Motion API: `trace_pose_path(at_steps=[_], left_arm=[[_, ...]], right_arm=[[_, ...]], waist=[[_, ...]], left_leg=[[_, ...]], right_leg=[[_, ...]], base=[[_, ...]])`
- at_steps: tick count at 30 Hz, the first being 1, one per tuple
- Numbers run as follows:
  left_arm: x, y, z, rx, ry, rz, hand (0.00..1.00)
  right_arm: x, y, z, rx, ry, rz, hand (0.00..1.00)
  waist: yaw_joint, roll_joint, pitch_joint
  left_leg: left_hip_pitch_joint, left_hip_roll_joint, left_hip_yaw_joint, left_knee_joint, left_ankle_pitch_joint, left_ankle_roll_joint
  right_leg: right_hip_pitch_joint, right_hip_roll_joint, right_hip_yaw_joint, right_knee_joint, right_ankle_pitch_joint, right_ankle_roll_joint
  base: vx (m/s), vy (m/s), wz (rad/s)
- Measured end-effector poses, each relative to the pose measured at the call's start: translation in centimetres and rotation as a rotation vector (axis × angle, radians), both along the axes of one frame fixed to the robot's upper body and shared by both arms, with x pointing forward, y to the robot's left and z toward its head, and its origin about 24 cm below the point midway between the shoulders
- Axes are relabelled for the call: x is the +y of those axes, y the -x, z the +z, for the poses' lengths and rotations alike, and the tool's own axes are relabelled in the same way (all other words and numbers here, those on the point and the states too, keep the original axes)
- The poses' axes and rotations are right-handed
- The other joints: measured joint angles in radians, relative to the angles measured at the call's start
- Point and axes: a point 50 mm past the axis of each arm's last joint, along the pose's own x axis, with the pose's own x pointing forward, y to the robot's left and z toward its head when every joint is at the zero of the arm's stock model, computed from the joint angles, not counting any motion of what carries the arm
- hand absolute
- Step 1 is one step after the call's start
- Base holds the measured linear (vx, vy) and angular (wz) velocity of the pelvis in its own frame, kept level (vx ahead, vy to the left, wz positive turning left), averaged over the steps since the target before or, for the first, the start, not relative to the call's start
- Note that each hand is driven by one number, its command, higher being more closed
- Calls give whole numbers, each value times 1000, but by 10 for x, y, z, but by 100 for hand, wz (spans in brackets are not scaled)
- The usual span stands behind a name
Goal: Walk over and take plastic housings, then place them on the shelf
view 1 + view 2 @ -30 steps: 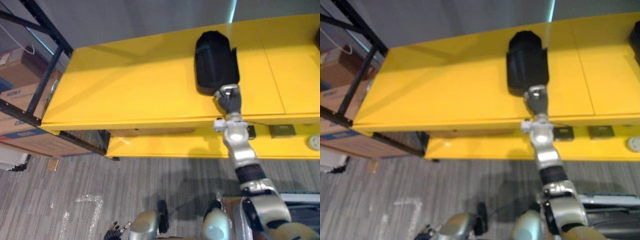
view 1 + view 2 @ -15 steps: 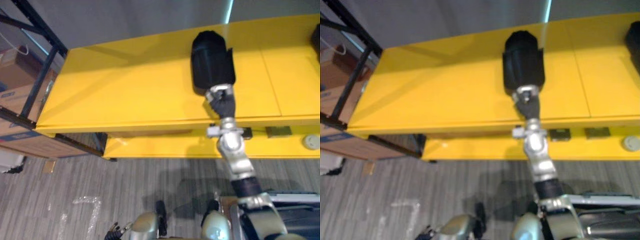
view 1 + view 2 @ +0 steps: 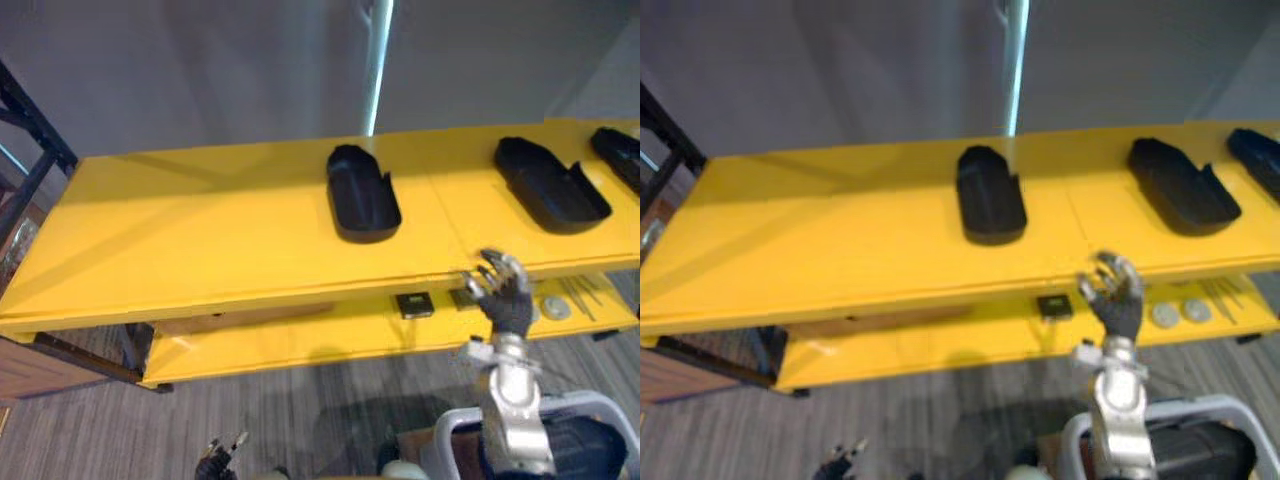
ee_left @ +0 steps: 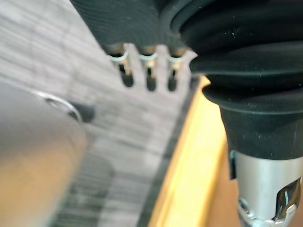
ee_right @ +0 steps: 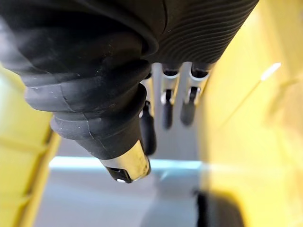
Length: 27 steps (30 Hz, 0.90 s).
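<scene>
A black plastic housing (image 3: 362,193) lies on its own on the yellow top shelf (image 3: 200,250), hollow side up, near the middle. Two more black housings (image 3: 550,183) (image 3: 620,155) lie further right on the same shelf. My right hand (image 3: 502,292) hangs in front of the shelf's front edge, right of and nearer than the middle housing, clear of it. Its fingers (image 5: 175,99) are relaxed and hold nothing. My left hand (image 3: 220,465) shows low by the floor, its fingers (image 4: 149,71) straight and empty.
Below the top shelf runs a lower yellow shelf (image 3: 280,345) with a small black square part (image 3: 413,304) and round discs (image 3: 553,308). A black rack post (image 3: 30,150) stands at the far left. The floor is grey carpet.
My right hand has let go of the middle housing and drawn back off the shelf. The housing stays on the shelf. The camera has shifted, bringing the right-hand housings into view.
</scene>
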Motion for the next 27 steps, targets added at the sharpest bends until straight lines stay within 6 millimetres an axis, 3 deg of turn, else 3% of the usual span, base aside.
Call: trace_pose_path(at_steps=[1,2,8,11,15,18,23,27], left_arm=[[-2,1,0,4,4,2,0],[-1,6,-2,35,1,9,0],[1,8,-2,44,-12,19,0],[3,9,-2,46,-34,2,0],[0,-9,4,4,-108,-151,0],[-5,-26,8,-27,-167,-296,0],[-3,-28,8,-11,-173,-371,0],[5,-22,4,51,-201,-436,0]], right_arm=[[-4,7,-8,14,-60,-24,0],[-13,49,-59,126,-259,-154,0],[-14,49,-59,126,-258,-155,0],[-15,49,-59,127,-250,-154,0],[-18,39,-58,117,-234,-140,0],[-15,23,-50,77,-194,-127,0],[-20,16,-34,46,-87,-166,0],[-38,26,-15,-13,-34,-206,0]], waist=[[-3,3,-3],[-8,-36,-54],[-5,-41,-57],[-5,-41,-58],[-6,-45,-42],[-2,-45,4],[-8,-49,6],[-55,-54,2]], left_leg=[[5,0,7,-4,0,0],[53,-2,74,-43,-2,-7],[50,2,80,-33,-7,-11],[27,20,71,24,-40,-17],[-40,16,-13,89,-58,-2],[-67,24,-36,147,-94,-1],[-53,37,68,194,-147,-5],[-36,70,156,263,-205,-11]], right_leg=[[0,2,5,-2,3,-1],[16,17,56,-41,29,-5],[13,28,71,-45,29,-6],[6,34,78,-44,24,-12],[-40,33,78,-22,24,-14],[-57,34,91,4,22,-16],[-91,49,196,6,41,-8],[-106,76,284,-3,57,-6]], base=[[-40,-7,-6],[-13,-1,-4],[0,-1,-4],[-18,-26,-8],[-16,-35,7],[-54,5,-10],[-35,26,-60],[-16,19,-76]])
